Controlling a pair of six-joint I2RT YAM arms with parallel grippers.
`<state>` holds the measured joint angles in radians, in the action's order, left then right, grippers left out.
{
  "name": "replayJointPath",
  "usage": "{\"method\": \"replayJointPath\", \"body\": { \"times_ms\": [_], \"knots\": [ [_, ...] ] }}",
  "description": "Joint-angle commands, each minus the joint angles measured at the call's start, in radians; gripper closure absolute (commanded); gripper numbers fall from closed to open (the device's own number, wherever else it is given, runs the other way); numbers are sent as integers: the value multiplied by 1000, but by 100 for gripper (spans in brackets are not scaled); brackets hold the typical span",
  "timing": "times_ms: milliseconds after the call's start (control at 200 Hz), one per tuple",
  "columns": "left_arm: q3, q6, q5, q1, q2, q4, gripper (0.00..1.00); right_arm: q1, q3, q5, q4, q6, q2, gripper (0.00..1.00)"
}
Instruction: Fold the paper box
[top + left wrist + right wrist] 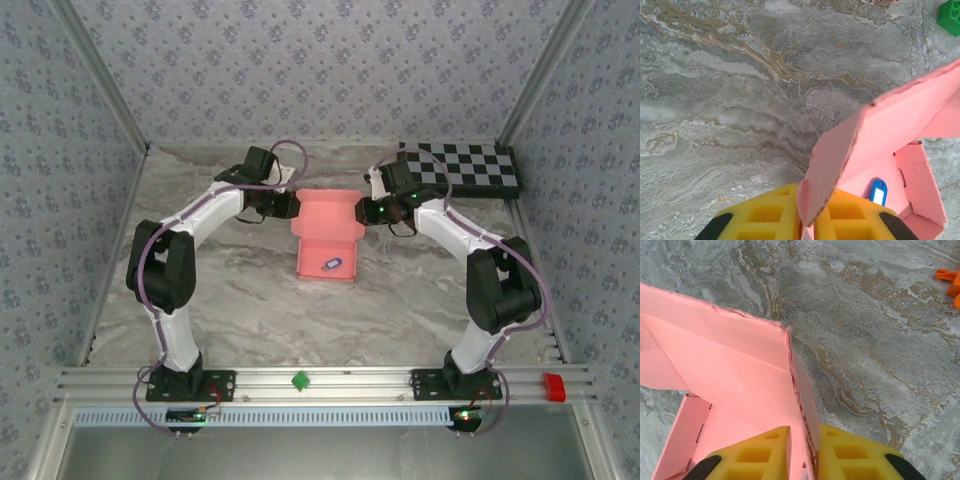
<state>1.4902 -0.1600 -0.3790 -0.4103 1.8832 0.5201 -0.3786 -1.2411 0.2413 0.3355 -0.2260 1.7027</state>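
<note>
The paper box (327,235) is pink card, partly folded, lying mid-table with its lid panel raised at the far end. A small blue key tag (331,265) lies inside it. My left gripper (288,205) is at the box's far left corner. In the left wrist view its yellow fingers (770,220) are shut on the edge of a pink flap (840,170), with the blue tag (878,191) just beyond. My right gripper (368,210) is at the far right corner. Its yellow fingers (855,457) pinch the edge of the raised lid panel.
A black-and-white checkerboard (470,168) lies at the back right. A green block (299,380) and a red block (553,387) sit on the front rail. An orange piece (950,282) lies on the marble off to the right gripper's side. Patterned walls close in the table.
</note>
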Motion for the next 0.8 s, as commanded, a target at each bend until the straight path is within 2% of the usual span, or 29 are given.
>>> {"method": "replayJointPath", "body": {
  "times_ms": [0,540,795],
  "knots": [
    [36,-4,-17,3,0,-11,91,-11,-36,-34,21,4,6,83],
    [7,-54,105,-5,-50,-113,100,-51,-58,-145,-74,33,9,100],
    [-73,-87,173,-5,-96,-258,100,-66,-62,-203,-187,103,17,100]
  ]
}}
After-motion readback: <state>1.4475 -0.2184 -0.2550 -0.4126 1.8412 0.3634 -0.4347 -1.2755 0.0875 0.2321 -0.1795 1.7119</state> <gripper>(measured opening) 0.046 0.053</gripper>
